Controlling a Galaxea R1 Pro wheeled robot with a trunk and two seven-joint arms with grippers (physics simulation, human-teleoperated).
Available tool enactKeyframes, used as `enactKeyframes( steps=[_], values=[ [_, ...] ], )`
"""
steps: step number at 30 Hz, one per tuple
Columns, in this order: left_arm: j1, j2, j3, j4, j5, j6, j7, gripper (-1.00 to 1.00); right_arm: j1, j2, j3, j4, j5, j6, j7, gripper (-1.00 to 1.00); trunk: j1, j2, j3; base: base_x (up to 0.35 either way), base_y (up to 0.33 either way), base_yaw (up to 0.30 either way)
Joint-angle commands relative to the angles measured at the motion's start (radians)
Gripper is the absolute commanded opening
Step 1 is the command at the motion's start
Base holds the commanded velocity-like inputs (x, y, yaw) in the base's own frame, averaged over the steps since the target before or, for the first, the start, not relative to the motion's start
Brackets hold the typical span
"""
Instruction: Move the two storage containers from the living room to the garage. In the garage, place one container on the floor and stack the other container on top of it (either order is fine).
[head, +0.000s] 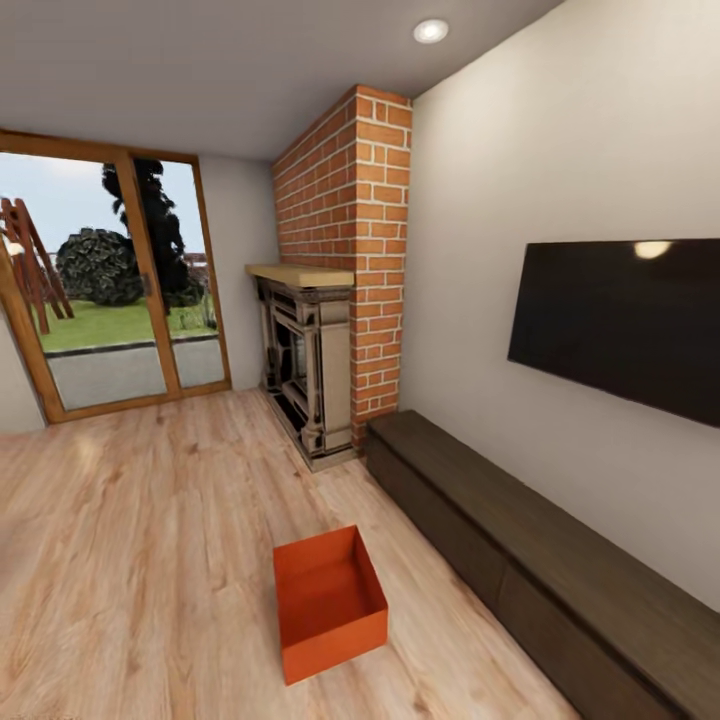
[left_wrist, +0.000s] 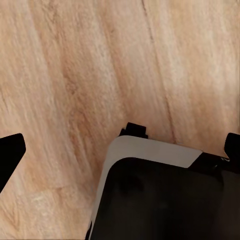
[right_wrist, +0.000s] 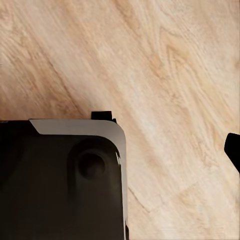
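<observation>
**One orange box on the living room floor, robot looking at it**

Standing in the living room here. One orange-red container (head: 331, 601) sits on the pale wood floor (head: 130, 540), open top up, nothing inside that I can see. It's near the low dark TV bench (head: 560, 560) that runs along the right wall, but not touching it (there's a strip of bare plank between them). Further back, past the box, is the fireplace (head: 305, 375) with its wooden mantel, set against a red brick chimney (head: 350, 230). The black TV (head: 620, 325) hangs on the white wall above the bench, with a ceiling light reflected in its top edge. At the far left a wood-framed glass door (head: 120, 290) looks out onto grass and a dark bush.

The grippers are harder to read. In the left wrist view the left gripper (left_wrist: 120, 152) shows as two black finger tips at opposite edges of the picture, well apart, with only plank floor and the robot's own dark, grey-rimmed base (left_wrist: 165, 195) between them, so it's spread wide and holds nothing. In the right wrist view I only catch one black finger tip (right_wrist: 233, 150) at the edge, over bare planks, next to the same dark body (right_wrist: 60, 180) (rounded corner, a round recess in it). How wide that right one stands, I can't tell.
</observation>
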Motion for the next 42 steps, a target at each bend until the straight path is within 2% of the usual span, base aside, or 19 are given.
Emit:
enactKeyframes(
  steps=[1, 9, 26, 33, 42],
  values=[
    [-0.001, 0.0, -0.009, 0.001, 0.009, -0.003, 0.003, 1.0, -0.001, 0.0, 0.008, 0.002, -0.007, -0.004, -0.001, 1.0, 0.001, -0.001, -0.001, 0.288, -0.155, 0.266],
    [-0.001, 0.0, -0.009, 0.001, 0.009, -0.003, 0.003, 1.0, -0.001, 0.0, 0.008, 0.002, -0.007, -0.004, -0.001, 1.0, 0.001, -0.001, -0.001, 0.287, -0.157, 0.214],
    [-0.001, 0.001, -0.009, 0.001, 0.009, -0.003, 0.003, 1.0, -0.001, -0.001, 0.008, 0.002, -0.007, -0.003, 0.001, 1.0, 0.001, -0.001, -0.001, 0.29, -0.151, 0.01],
    [-0.001, 0.001, -0.009, 0.001, 0.009, -0.003, 0.003, 1.0, -0.001, 0.0, 0.008, 0.003, -0.007, -0.004, 0.0, 1.0, 0.001, -0.001, -0.001, 0.317, -0.023, 0.047],
    [-0.001, 0.001, -0.008, 0.001, 0.01, -0.004, 0.003, 1.0, -0.001, 0.0, 0.008, 0.002, -0.008, -0.004, -0.001, 1.0, 0.001, -0.001, -0.001, 0.321, 0.0, 0.245]
  ],
)
